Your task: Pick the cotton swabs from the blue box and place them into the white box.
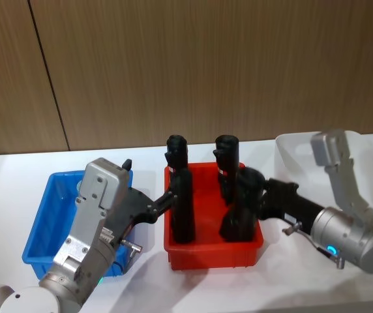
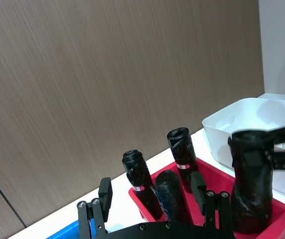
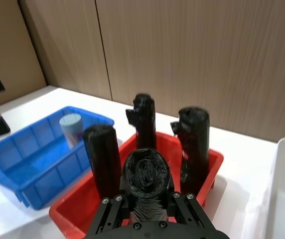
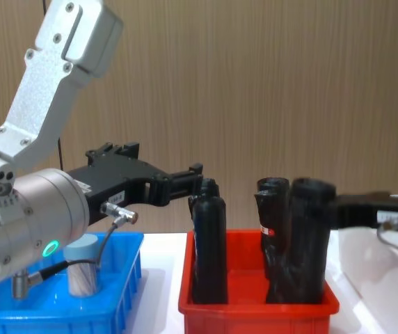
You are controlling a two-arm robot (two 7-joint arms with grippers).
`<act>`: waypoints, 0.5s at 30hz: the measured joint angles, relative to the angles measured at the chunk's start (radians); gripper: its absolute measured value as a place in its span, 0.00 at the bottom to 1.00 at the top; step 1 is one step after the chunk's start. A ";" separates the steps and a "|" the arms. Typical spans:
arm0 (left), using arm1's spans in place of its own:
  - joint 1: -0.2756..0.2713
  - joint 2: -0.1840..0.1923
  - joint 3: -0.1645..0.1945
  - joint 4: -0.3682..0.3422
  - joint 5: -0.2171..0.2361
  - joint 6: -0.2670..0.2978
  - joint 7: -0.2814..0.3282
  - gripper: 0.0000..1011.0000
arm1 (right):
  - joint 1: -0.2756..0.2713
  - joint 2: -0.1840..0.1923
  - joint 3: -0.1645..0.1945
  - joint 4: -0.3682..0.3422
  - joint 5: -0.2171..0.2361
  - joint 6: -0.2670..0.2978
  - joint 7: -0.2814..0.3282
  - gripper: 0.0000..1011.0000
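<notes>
Here, one jar of cotton swabs (image 4: 82, 275) is seen standing upright in the blue box (image 1: 46, 222), at the robot's left. The white box (image 2: 242, 124) is placed at the far right, beyond the red bin (image 1: 212, 251) of four black rolls. The left gripper (image 1: 168, 197) is held open short of the near-left roll (image 4: 209, 250). The right gripper (image 1: 252, 195) is clamped on the near-right roll (image 3: 145, 184).

White worktop (image 1: 141, 280). Directly on it: blue box (image 1: 43, 225) at 9 o'clock, red bin (image 1: 209, 251) at centre, white box (image 1: 297, 153) at 2 o'clock.
</notes>
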 joint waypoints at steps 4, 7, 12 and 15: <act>0.000 0.000 0.000 0.000 0.000 0.000 0.000 0.99 | -0.002 0.008 0.009 -0.038 0.011 0.003 -0.013 0.35; 0.000 0.000 0.000 0.000 0.000 0.000 0.000 0.99 | -0.002 0.016 0.019 -0.073 0.020 0.005 -0.028 0.35; 0.000 0.000 0.000 0.000 0.000 0.000 0.000 0.99 | -0.002 0.031 0.037 -0.121 0.034 0.008 -0.058 0.34; 0.000 0.000 0.000 0.000 0.000 0.000 0.000 0.99 | -0.002 0.039 0.048 -0.146 0.039 0.009 -0.079 0.34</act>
